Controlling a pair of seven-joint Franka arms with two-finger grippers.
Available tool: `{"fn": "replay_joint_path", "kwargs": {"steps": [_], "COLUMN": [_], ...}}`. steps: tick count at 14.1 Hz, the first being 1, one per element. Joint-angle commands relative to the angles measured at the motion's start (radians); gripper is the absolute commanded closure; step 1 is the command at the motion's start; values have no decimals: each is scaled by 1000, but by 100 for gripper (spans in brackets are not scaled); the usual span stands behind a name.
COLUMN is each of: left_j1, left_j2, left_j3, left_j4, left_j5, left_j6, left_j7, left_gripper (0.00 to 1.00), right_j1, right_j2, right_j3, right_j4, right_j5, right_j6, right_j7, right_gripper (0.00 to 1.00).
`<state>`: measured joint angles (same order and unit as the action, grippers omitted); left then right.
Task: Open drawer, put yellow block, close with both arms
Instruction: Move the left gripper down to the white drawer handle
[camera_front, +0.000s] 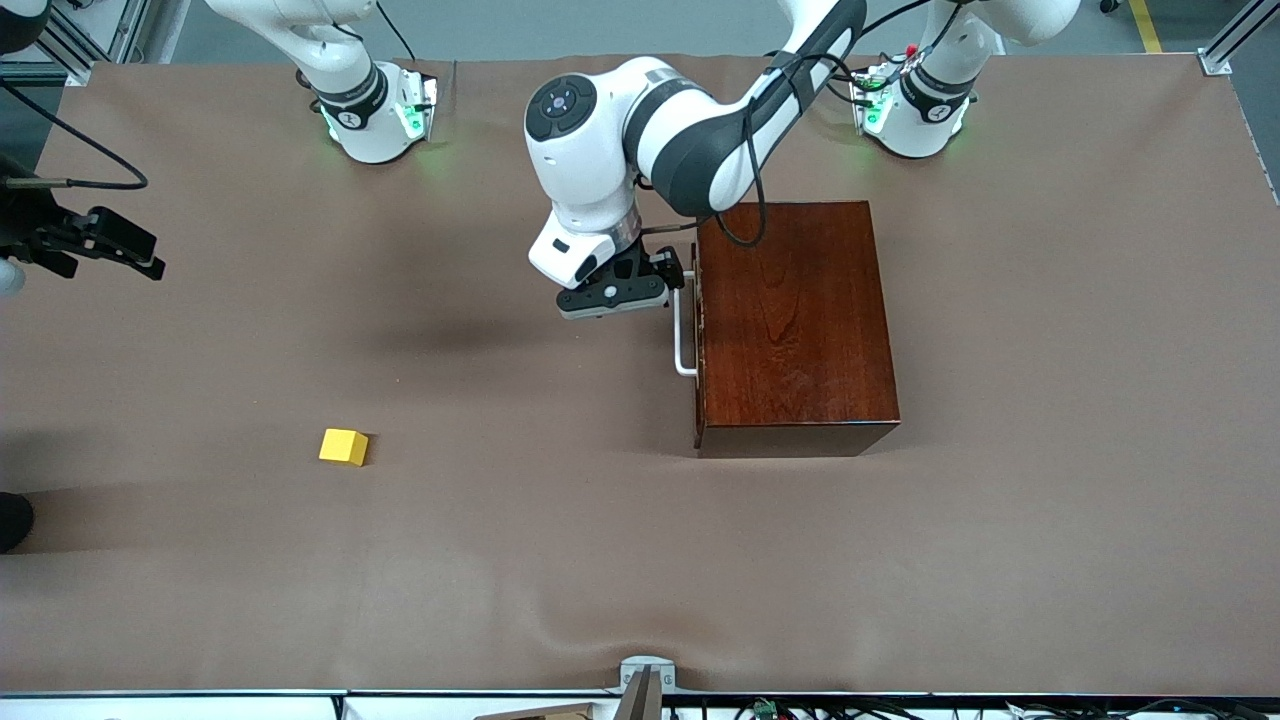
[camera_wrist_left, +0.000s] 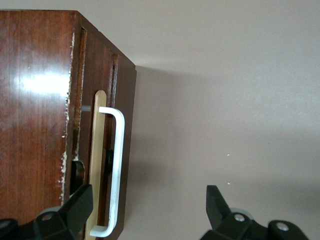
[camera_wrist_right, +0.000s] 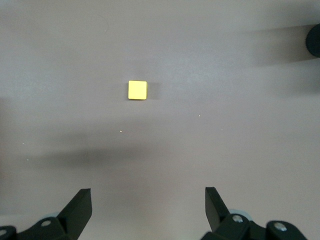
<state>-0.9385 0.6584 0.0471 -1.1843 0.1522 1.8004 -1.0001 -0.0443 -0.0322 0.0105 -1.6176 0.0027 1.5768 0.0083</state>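
The left gripper is hovering beside the white U-shaped bar handle of the dark reddish-brown drawer, fingers spread wide and gripping nothing. The drawer is sitting shut in the glossy mahogany box. The small yellow cube is lying on the brown table, well apart, toward the right arm's end. The right gripper is waiting above it, fingers spread. Closing off-centre could let the thin bar slip free.
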Motion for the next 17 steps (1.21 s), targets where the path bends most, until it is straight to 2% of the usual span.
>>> {"fn": "replay_joint_path", "kwargs": {"steps": [1,9,17], "left_j1": [-5,-3,-3], "left_j2": [35,63,110], "left_j3": [8,8,11], "left_j4": [34,31,32], "left_j5": [24,23,24], "left_j6": [-15,-75,-75], "left_j7": [34,104,104], "left_gripper": [0,0,0], "right_j1": [-3,-3,-3], "right_j2": [-3,-3,-3], "right_j3": [5,5,5], "right_j4": [7,7,7], "right_j5": [-10,-10,-10], "right_j6": [-8,-11,-11], "right_j7": [-5,-7,-7], "right_gripper": [0,0,0]}}
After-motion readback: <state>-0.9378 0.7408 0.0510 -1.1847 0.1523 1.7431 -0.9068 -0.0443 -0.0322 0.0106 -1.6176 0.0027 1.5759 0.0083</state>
